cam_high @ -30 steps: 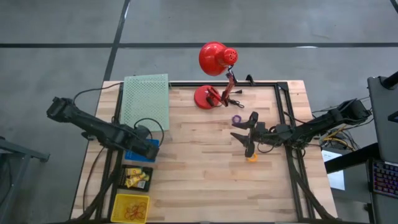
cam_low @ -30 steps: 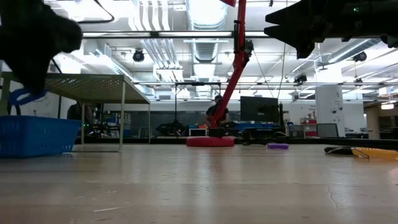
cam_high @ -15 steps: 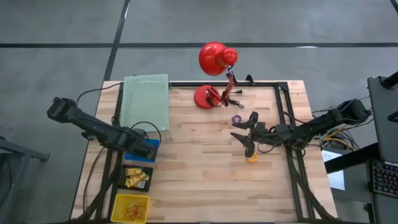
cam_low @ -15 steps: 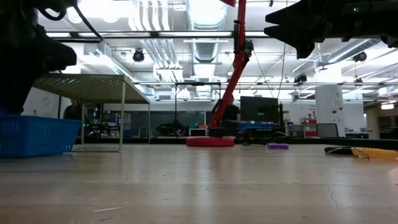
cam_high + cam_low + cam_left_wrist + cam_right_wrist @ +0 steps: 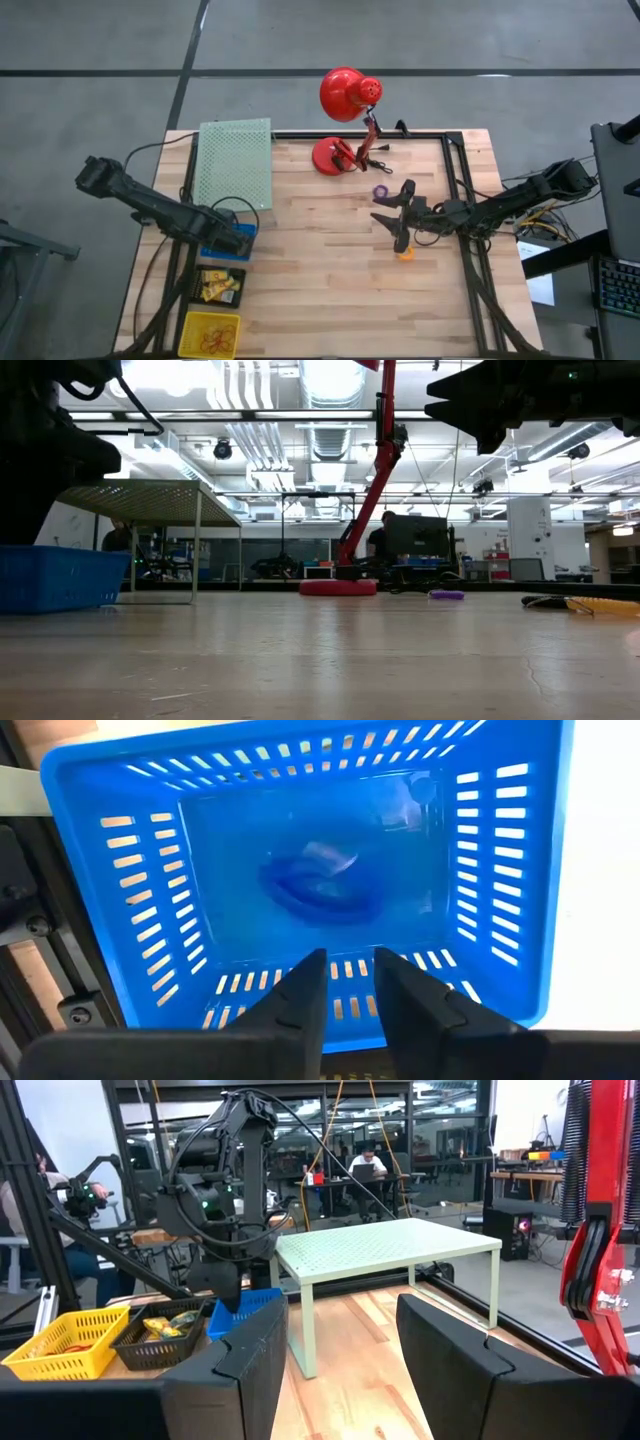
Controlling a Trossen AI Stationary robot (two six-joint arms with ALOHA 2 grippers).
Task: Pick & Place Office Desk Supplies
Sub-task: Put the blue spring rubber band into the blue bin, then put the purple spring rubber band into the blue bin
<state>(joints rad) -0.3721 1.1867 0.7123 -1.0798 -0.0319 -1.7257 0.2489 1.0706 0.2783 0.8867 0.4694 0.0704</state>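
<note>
My left gripper [image 5: 348, 982] hangs over the blue basket [image 5: 505, 870] at the table's left edge, fingers a narrow gap apart and empty. On the basket floor lies a blue ring [image 5: 320, 890], blurred against the blue plastic, with something pale beside it that I cannot make out. From above, my arm hides most of that basket [image 5: 216, 250]. In the low view the left gripper is only a dark mass cut off at the top corner. My right gripper [image 5: 397, 219] hovers mid-table, jaws wide and empty, between a purple ring [image 5: 381, 191] and an orange ring [image 5: 404, 254] that my finger partly covers. A second ago my left fingers were closer together; they have parted slightly. My right arm has not moved.
</note>
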